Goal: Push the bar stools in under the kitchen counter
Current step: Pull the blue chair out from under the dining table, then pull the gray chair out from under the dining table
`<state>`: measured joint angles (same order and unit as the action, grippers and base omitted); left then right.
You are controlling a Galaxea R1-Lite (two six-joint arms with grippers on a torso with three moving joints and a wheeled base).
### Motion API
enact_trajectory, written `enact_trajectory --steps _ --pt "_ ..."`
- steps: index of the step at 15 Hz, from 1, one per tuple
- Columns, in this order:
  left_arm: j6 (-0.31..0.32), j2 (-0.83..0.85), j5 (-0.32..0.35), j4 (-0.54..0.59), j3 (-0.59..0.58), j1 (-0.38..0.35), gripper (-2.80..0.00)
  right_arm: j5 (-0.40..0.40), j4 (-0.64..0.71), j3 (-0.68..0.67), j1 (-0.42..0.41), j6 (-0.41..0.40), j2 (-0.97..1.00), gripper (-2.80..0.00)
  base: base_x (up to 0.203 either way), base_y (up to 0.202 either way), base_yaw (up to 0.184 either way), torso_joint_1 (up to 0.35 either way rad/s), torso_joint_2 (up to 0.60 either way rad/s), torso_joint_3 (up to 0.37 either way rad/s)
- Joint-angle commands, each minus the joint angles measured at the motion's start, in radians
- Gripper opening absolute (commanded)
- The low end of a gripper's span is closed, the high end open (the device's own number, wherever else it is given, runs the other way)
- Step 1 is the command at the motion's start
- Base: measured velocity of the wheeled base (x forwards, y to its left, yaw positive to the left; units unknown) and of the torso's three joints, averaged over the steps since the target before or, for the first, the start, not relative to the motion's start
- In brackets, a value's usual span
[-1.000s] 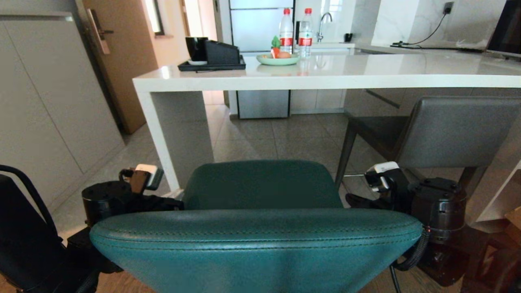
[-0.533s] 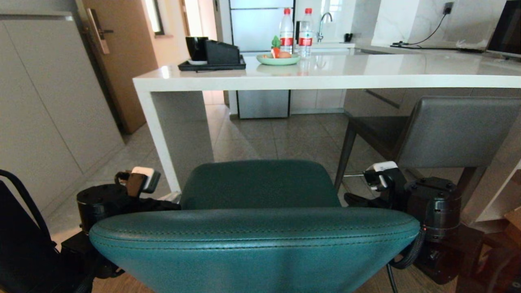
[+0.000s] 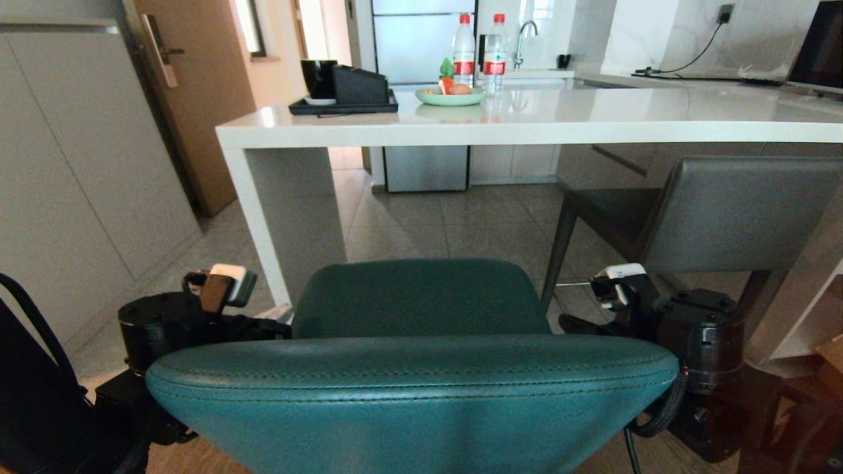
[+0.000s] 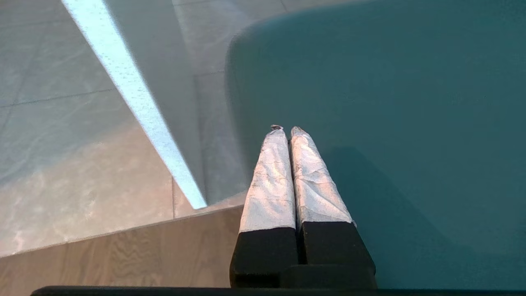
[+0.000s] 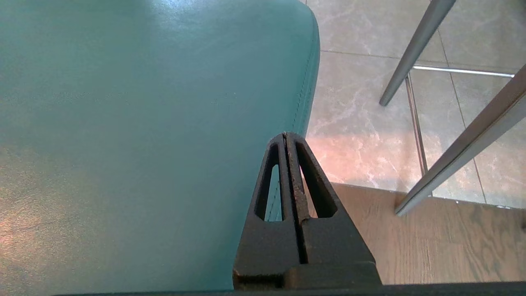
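Note:
The teal bar stool fills the near foreground, its rounded back [image 3: 415,388] just before me and its seat [image 3: 421,296] short of the kitchen counter [image 3: 527,125]. The grey bar stool [image 3: 737,210] stands to the right, its seat partly under the white slab. My left arm [image 3: 164,322] is at the teal stool's left side. Its left gripper [image 4: 286,130] is shut and empty, lying over the teal seat's edge [image 4: 370,102]. My right arm [image 3: 698,329] flanks the stool's right side. The right gripper [image 5: 285,135] is shut and empty beside the teal seat's edge [image 5: 164,102].
The counter's white end panel [image 3: 283,217] stands just ahead-left of the teal seat. On the counter are a black tray [image 3: 342,102], a green plate [image 3: 450,97] and two water bottles [image 3: 479,52]. Grey wall cabinets [image 3: 72,171] run along the left. Grey stool legs [image 5: 415,49] are near the right gripper.
Both arms have drifted slightly to the left beside the teal stool. The stool and the rest of the scene look almost unchanged.

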<state>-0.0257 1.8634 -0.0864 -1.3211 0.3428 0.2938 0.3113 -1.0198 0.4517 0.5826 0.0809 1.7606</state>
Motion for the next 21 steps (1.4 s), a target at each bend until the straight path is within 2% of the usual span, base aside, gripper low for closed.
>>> enact_trajectory --steps 1,4,5,8,10,12,17,19,21 --pt "0.0 0.018 0.001 -0.007 0.022 -0.048 -2.8 0.003 -0.008 0.015 -0.043 0.0 0.005 -2.8 0.0 0.0 0.0 0.0 0.0 0.0" --pt "-0.061 -0.014 0.018 -0.007 0.044 -0.062 -2.8 0.003 -0.016 0.021 -0.127 0.002 -0.002 -2.8 0.0 0.0 0.0 0.0 0.0 0.0" --pt "-0.073 -0.016 0.021 -0.007 0.057 -0.089 -2.8 0.0 -0.018 0.025 -0.168 0.001 -0.013 -2.8 0.0 0.0 0.0 0.0 0.0 0.0" --pt "-0.078 0.024 0.047 -0.007 0.102 -0.215 -2.8 -0.006 -0.018 0.019 -0.265 0.001 -0.072 -2.8 0.0 0.0 0.0 0.0 0.0 0.0" --pt "-0.077 0.034 0.085 -0.007 0.111 -0.347 -2.8 -0.013 -0.016 0.005 -0.351 0.003 -0.126 -2.8 0.0 0.0 0.0 0.0 0.0 0.0" --pt "-0.078 -0.001 0.201 -0.006 0.057 -0.495 -2.8 -0.045 -0.015 -0.081 -0.398 0.004 -0.222 -2.8 0.0 0.0 0.0 0.0 0.0 0.0" --pt "-0.079 -0.304 0.533 -0.005 -0.238 -0.797 -2.8 -0.088 0.026 -0.317 -0.444 0.03 -0.576 -2.8 0.0 0.0 0.0 0.0 0.0 0.0" --pt "-0.09 -0.497 0.636 0.016 -0.297 -0.87 -2.8 -0.092 0.16 -0.339 -0.446 0.018 -0.813 -2.8 0.0 0.0 0.0 0.0 0.0 0.0" --pt "-0.132 -0.743 0.7 0.094 -0.31 -0.886 -2.8 -0.111 0.419 -0.296 -0.441 0.009 -1.097 -2.8 0.0 0.0 0.0 0.0 0.0 0.0"
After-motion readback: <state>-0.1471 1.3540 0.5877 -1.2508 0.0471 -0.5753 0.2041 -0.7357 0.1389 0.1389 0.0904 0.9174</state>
